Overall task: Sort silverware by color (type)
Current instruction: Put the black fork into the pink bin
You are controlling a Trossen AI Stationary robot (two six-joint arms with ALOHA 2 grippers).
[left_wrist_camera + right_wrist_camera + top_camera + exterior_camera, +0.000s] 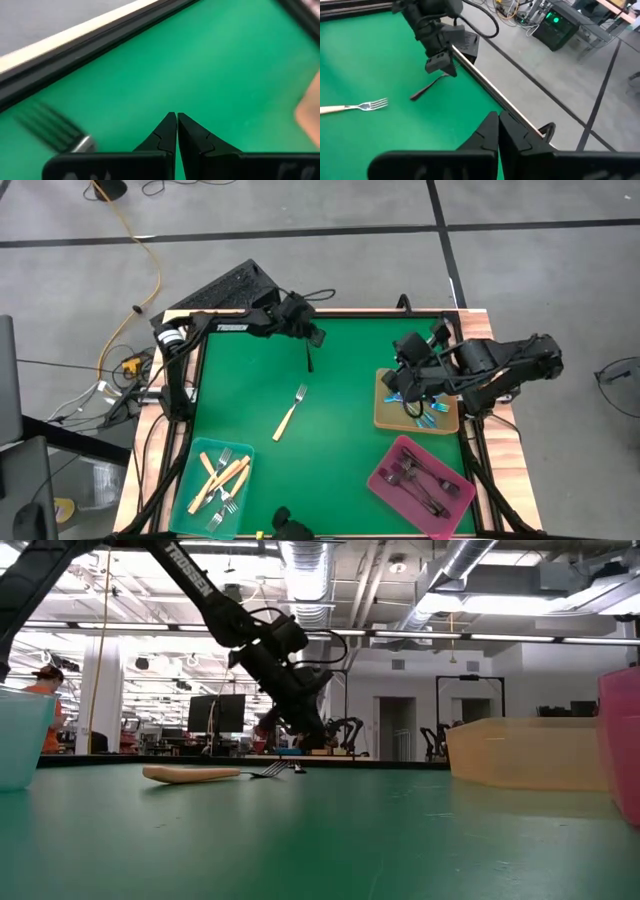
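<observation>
**Forks part sorted, left arm holding a dark fork**

High view: on the green tabletop (340, 450) one cream-handled fork (290, 412) lies alone near the middle. The teal tray (198, 466) at the near left holds more cream-handled forks, the pink tray (385, 481) at the near right holds dark forks (420, 480), and the tan tray (384, 416) at the right edge holds blue iridescent forks (428, 418). The left gripper (315, 328) is at the far side, holding a dark fork (308, 360). The right gripper (407, 388) hangs above the tan tray.

Low view: the lone cream-handled fork lies flat, the left arm low behind it.

Left wrist view: the jaws are pressed together, holding a dark fork; its blurred tines (47, 127) lie just beside them.

Right wrist view: its jaws are also closed but empty; across the tabletop the dark fork hangs from the left gripper.
</observation>
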